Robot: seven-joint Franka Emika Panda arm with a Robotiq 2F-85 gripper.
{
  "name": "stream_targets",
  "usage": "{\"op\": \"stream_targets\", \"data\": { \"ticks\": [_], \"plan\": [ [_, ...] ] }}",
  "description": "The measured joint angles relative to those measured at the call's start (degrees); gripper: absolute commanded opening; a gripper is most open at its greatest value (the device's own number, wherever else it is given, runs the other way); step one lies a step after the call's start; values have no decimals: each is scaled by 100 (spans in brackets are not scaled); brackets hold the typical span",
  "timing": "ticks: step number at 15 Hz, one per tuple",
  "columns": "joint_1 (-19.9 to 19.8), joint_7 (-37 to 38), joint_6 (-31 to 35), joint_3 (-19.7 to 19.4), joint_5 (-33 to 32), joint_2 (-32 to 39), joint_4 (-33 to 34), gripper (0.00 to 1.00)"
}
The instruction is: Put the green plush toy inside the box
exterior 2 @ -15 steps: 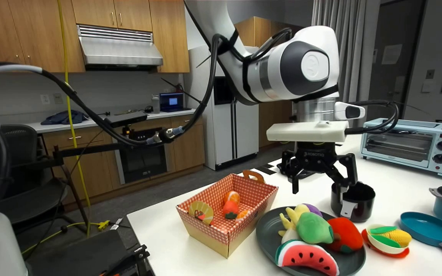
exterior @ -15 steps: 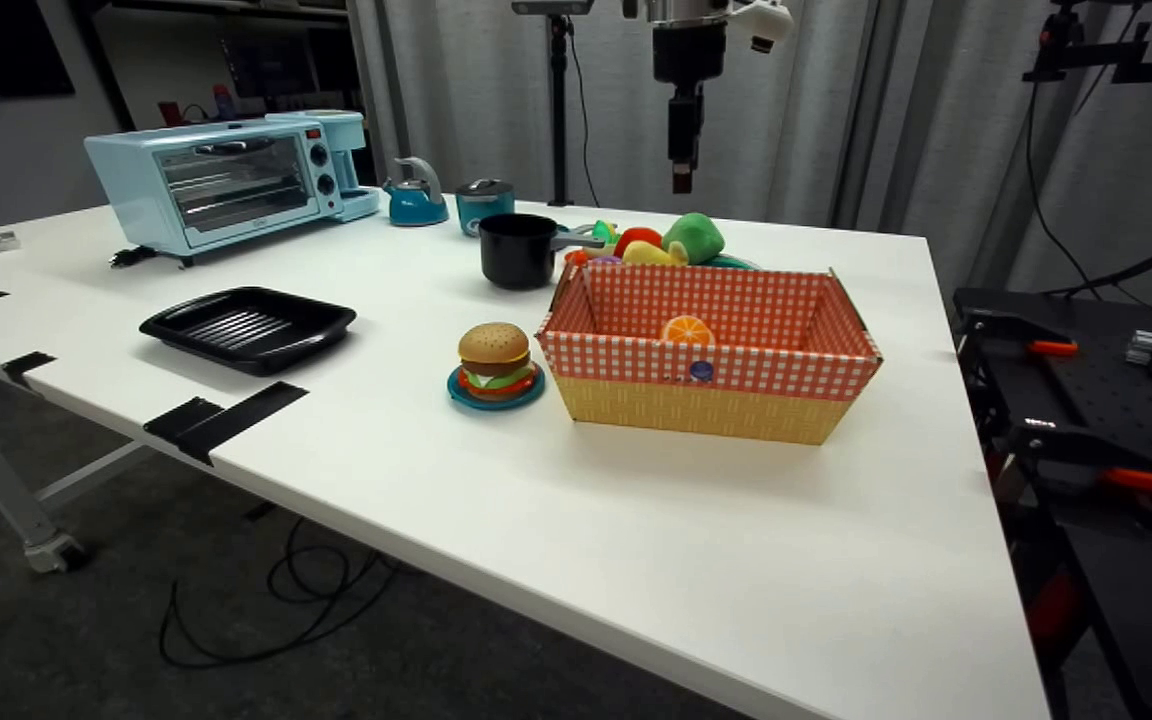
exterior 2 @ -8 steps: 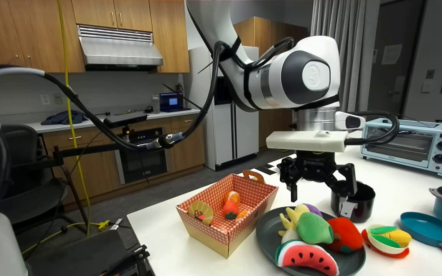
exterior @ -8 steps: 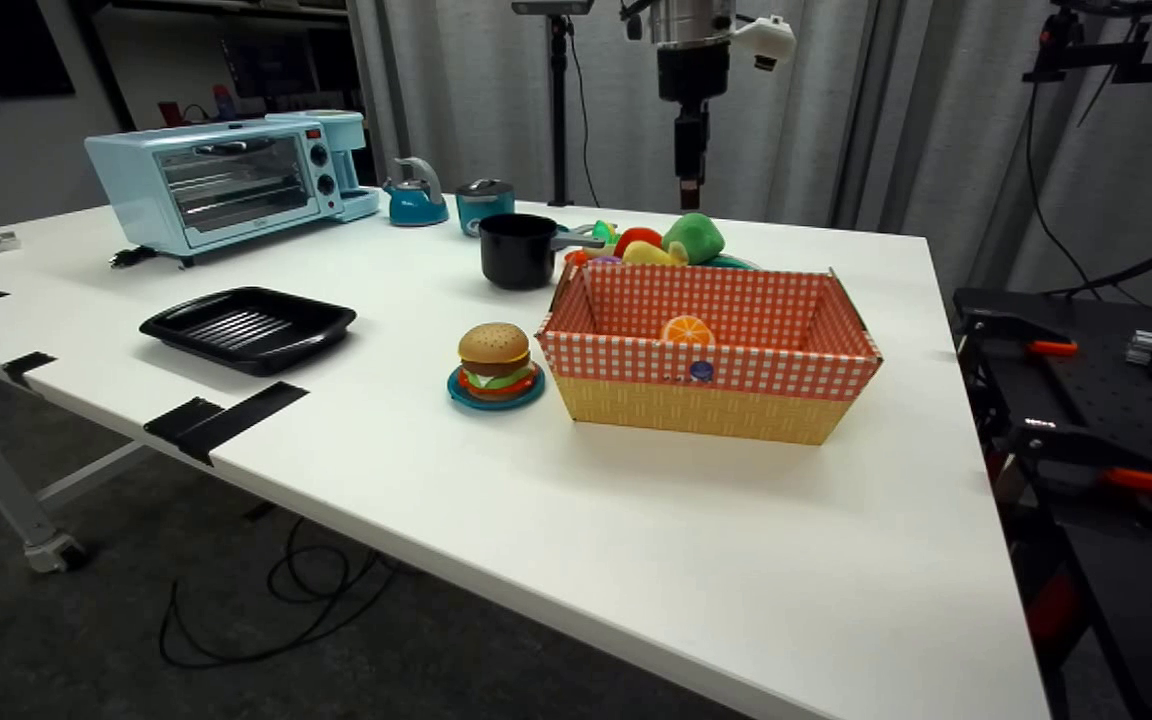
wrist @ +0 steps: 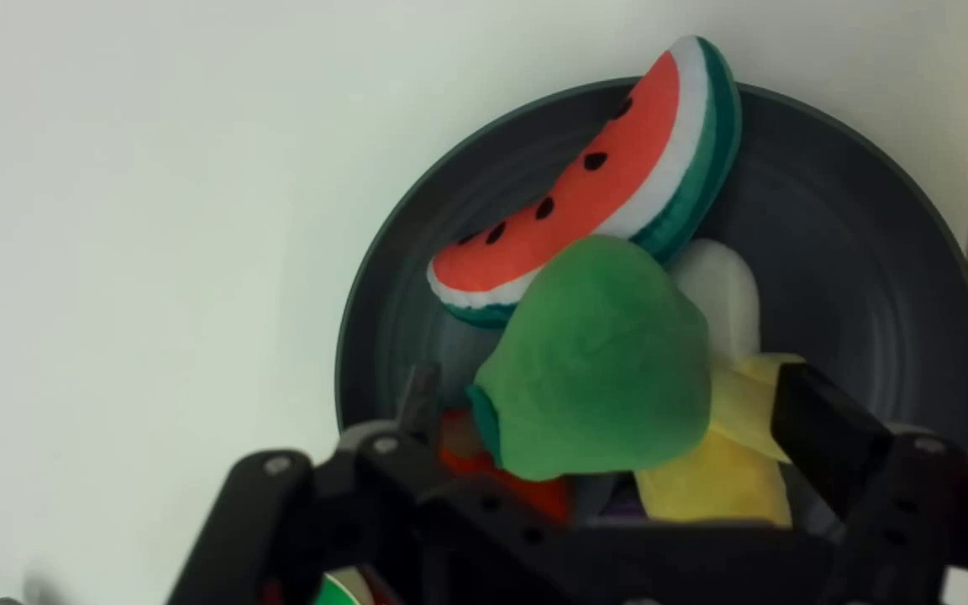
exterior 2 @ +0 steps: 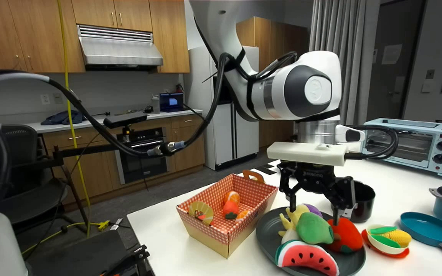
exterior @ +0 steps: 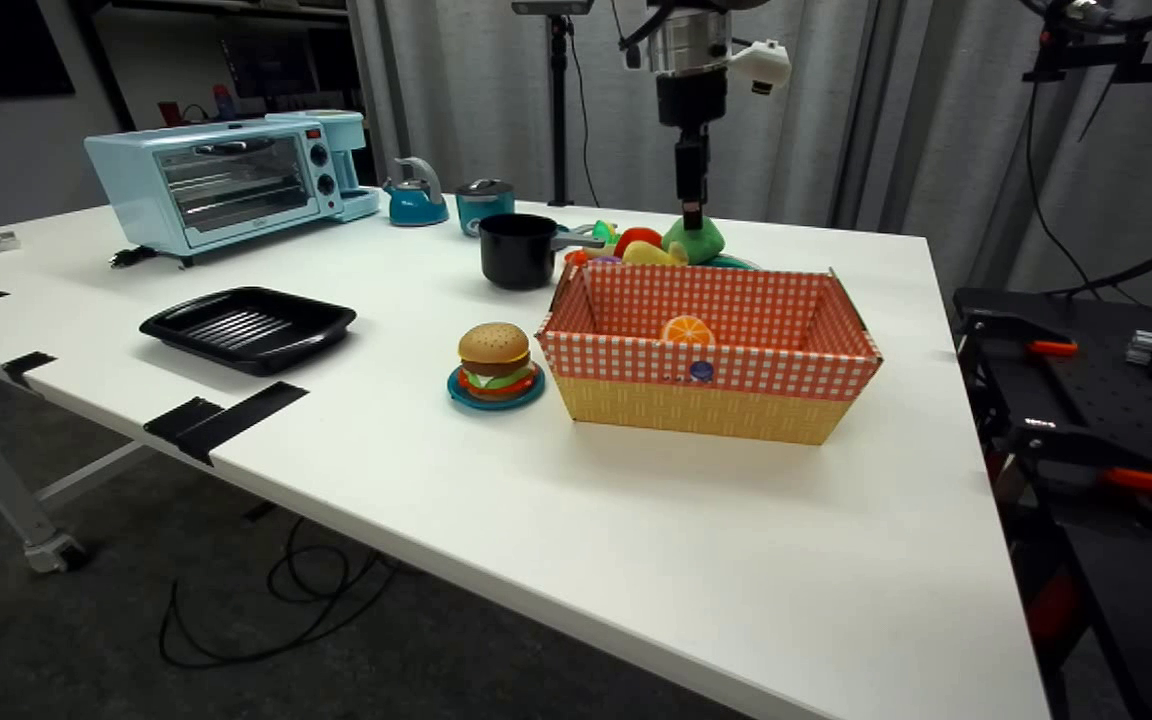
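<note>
My wide-spread, empty gripper [exterior 2: 314,215] is near the green plush toy [wrist: 597,361] on the plate [wrist: 862,235], and the checked box [exterior 2: 209,237] holds an orange slice [exterior 2: 232,196] and red toy [exterior 2: 230,207].

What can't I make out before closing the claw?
Green toy, underside: wrist view, hidden by its own top.
Red toy: can't tell if claw touches it; in an exterior view, claw overlaps it.
Purple thing, shape: in an exterior view, partly behind green toy.
Pan, handle end: in an exterior view, cut off by right edge.
</note>
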Motion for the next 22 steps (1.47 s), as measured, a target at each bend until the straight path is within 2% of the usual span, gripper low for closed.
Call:
{"op": "stream_targets", "data": {
  "ticks": [3, 4, 5, 9, 14, 16, 17, 22],
  "plan": [
    [-4, 0, 0, 2, 0, 161, 100, 100],
    [-7, 0, 0, 2, 1, 217, 132, 89],
    [-12, 0, 0, 4, 20, 269, 163, 72],
    [-35, 0, 0, 7, 79, 438, 275, 40],
    [-38, 0, 0, 18, 81, 480, 351, 6],
    [-24, 29, -1, 33, 81, 457, 364, 2],
    [-10, 73, -2, 39, 80, 435, 364, 5],
    [167, 357, -26, 43, -3, 109, 290, 4]
  ]
}}
